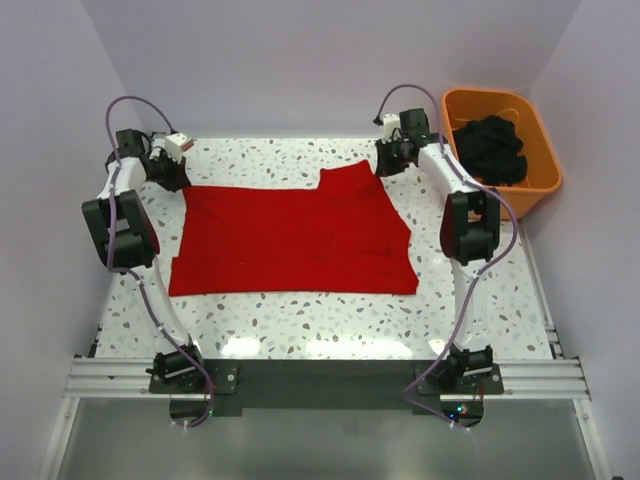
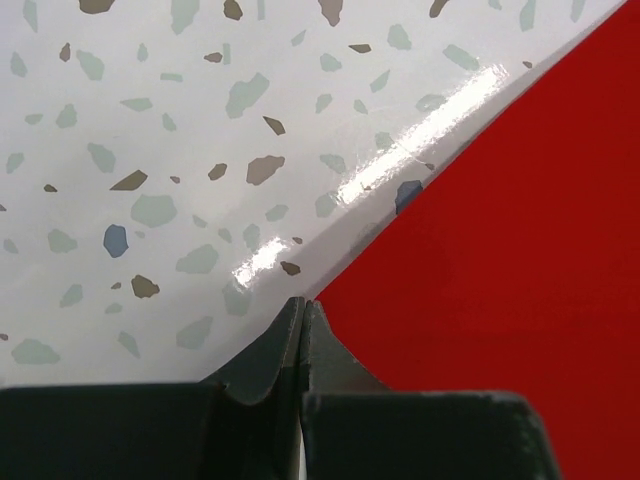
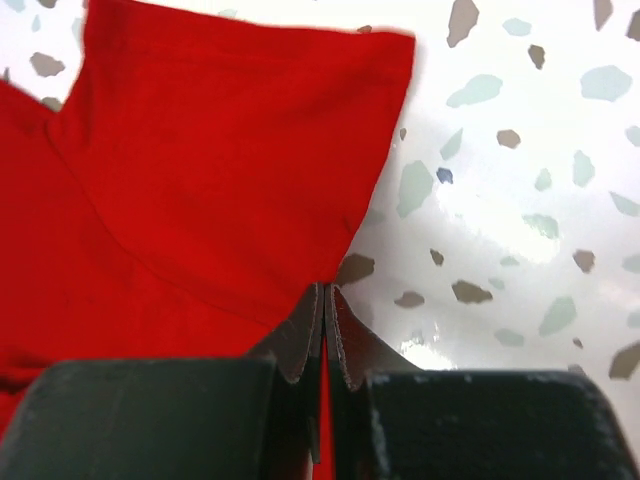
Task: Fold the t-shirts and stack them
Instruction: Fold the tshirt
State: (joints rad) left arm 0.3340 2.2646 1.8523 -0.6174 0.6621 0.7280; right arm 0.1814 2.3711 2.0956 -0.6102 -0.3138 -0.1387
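Okay, risk first. The red t-shirt point(image 1: 290, 240) lies spread flat across the middle of the speckled table point(image 1: 300, 320), its near side already folded in as far as we judge. Both arms sit at its far edge, so we expect the next move to lift that edge and bring it toward the near side.

- Both holds sit right at the cloth's rim. A bite that shallow can slip out on the lift and drop one corner.
- If only one side holds, the fold goes skewed and the cloth bunches.
- The sleeve point(image 3: 250, 130) juts out at the far right. It may flop loose and spoil a neat rectangle.
- Dragging low instead of lifting would wrinkle the body.

Left gripper point(image 2: 302, 305): jaws together, tips touching the shirt's far-left corner edge. We cannot tell if any cloth is caught between them.

Right gripper point(image 3: 325, 295): jaws together at the sleeve's right edge. A red sliver shows in the slit between the fingers, so we judge a thin pinch on the shirt.

The orange tub point(image 1: 545, 180) at the far right holds dark garments point(image 1: 490, 150), well apart from the shirt.
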